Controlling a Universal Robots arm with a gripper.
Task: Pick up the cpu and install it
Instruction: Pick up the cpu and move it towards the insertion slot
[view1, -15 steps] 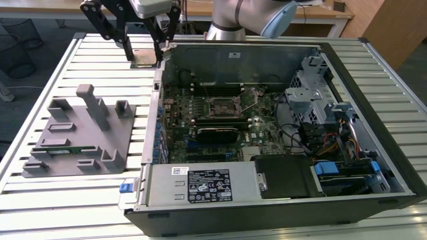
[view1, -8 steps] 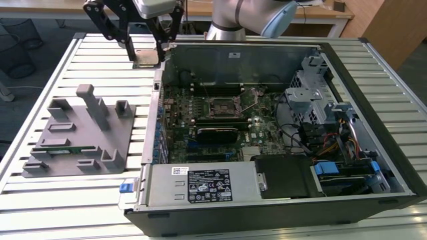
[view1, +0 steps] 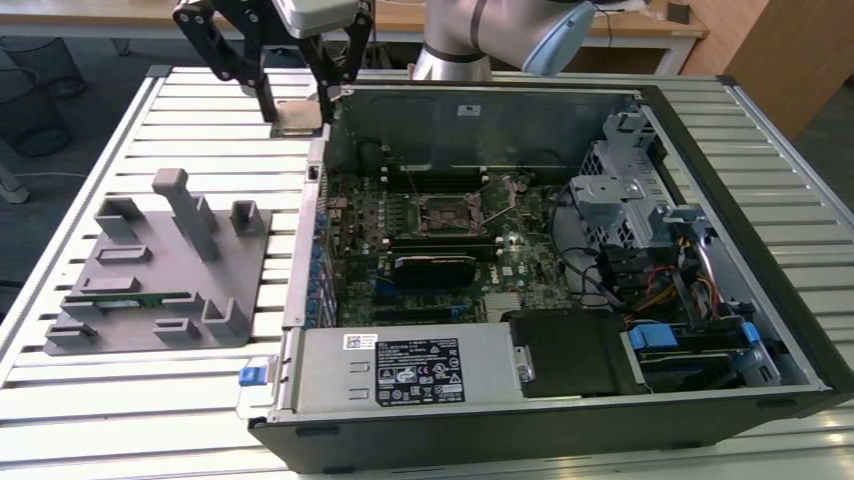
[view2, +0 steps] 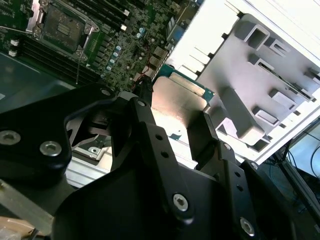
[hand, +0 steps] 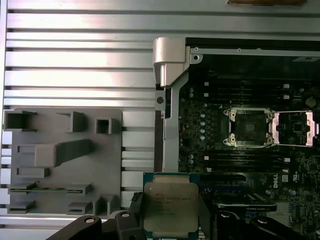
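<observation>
The pincer (view1: 296, 105) is clenched on the cpu (hand: 170, 207), with 2 black fingers (view2: 202, 132) pressing against opposite edges of the chip. That grip leaves the shiny metal top uncovered and keeps the chip flat. It also probably spares the underside from being touched. The cpu hangs in the air, level, near the side wall of the open computer case (view1: 747, 200), with the gray holder (hand: 50, 135) to one side and the circuit board to the other. It touches nothing except the fingers.

The case lies on its side on the slatted metal worktop (hand: 75, 60) with the cover off, so the board faces up and can be reached from above. On the board is the square socket (hand: 247, 127). Its metal frame (hand: 295, 127) is swung back beside it, leaving the seat bare, which looks ready to take the chip. The socket is well apart from the cpu, so installing is not yet done. The case also holds a labelled power supply (view1: 400, 370) along its near edge and a drive cage (view1: 627, 190) with cables on the exterior view's right.

The holder sits on the worktop beside the case and has several slots and posts shaped to keep parts in fixed places. 1 slot holds a thin green memory stick (view1: 127, 297) on edge.
</observation>
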